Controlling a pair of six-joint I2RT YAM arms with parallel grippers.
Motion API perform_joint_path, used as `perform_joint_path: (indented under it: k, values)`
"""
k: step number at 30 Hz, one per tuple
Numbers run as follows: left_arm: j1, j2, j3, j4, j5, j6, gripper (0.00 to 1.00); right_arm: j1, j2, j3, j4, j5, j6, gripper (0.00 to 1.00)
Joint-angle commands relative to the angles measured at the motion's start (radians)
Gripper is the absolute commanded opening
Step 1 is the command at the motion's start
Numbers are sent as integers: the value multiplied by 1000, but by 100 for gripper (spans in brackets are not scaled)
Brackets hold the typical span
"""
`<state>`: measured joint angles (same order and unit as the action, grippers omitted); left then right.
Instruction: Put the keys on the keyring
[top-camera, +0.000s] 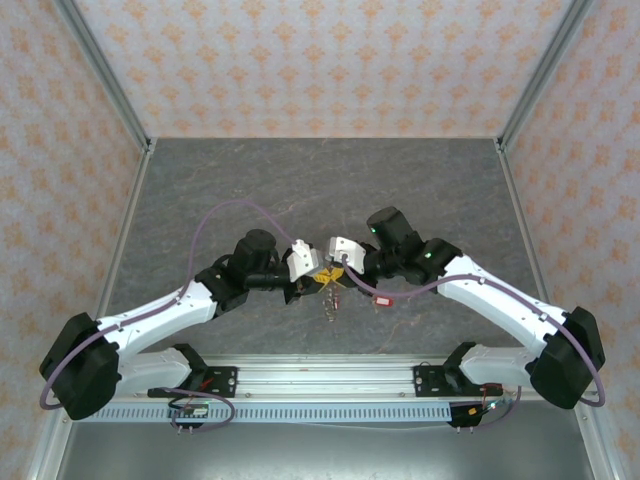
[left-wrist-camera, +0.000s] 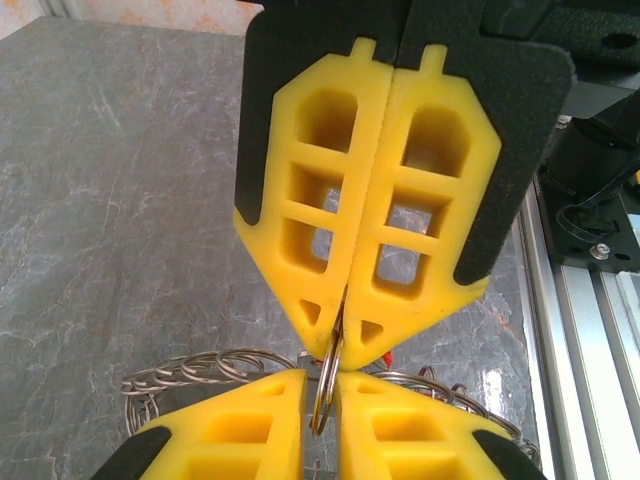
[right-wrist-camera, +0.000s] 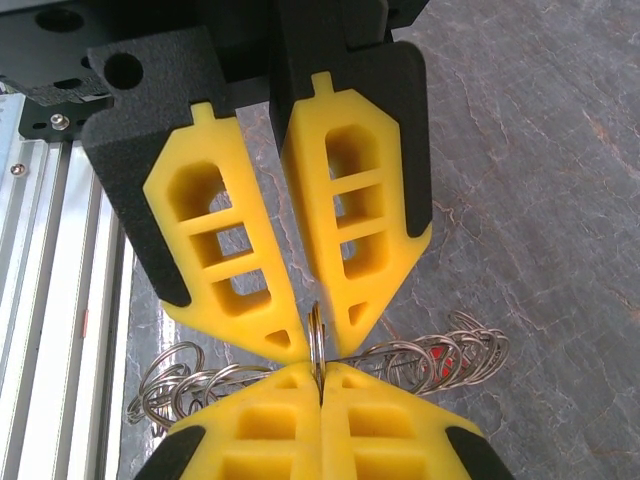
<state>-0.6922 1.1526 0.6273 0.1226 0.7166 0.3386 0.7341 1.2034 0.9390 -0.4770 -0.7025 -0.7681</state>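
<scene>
**Top external view: keyring pinched where both grippers meet**

At the near middle of the grey table (top-camera: 200, 200), the left gripper (top-camera: 318, 280) and right gripper (top-camera: 334, 276) are brought tip to tip. The keyring (right-wrist-camera: 316, 325) is held edge-on between them. The right claw is closed tight on it. The left claw is slightly open, with the ring between its fingertips. A bunch of wire loops (right-wrist-camera: 170, 385) is spread just in front of the ring. A red-tagged key (top-camera: 380, 298) lies just right of the claws.
</scene>
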Motion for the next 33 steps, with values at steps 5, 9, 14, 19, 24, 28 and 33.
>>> perform_joint_path:
  k: [5, 9, 14, 19, 24, 28, 33]
  values:
    - [-4, -42, -12, 45, -30, -5, 18, 1, -1, -3, 38, -12, 0, 0]
    - [-4, -48, -20, 41, -34, -4, 18, -2, -4, -6, 41, -12, 3, 0]
    - [-4, -60, -29, 44, -37, -6, 18, -4, -4, -6, 31, -10, -2, 0]
    - [-4, -49, -17, 18, -32, 6, 17, -4, -11, -6, 45, -21, 4, 0]
    - [-4, -23, 4, -6, -11, 20, 18, -5, -14, -12, 64, -25, 9, 0]
    - [-4, -8, 12, -9, 0, 26, 14, -7, -15, -17, 76, -27, 14, 0]
    - [-3, -15, 11, 0, -5, 25, 13, -7, -14, -23, 86, -35, 23, 0]
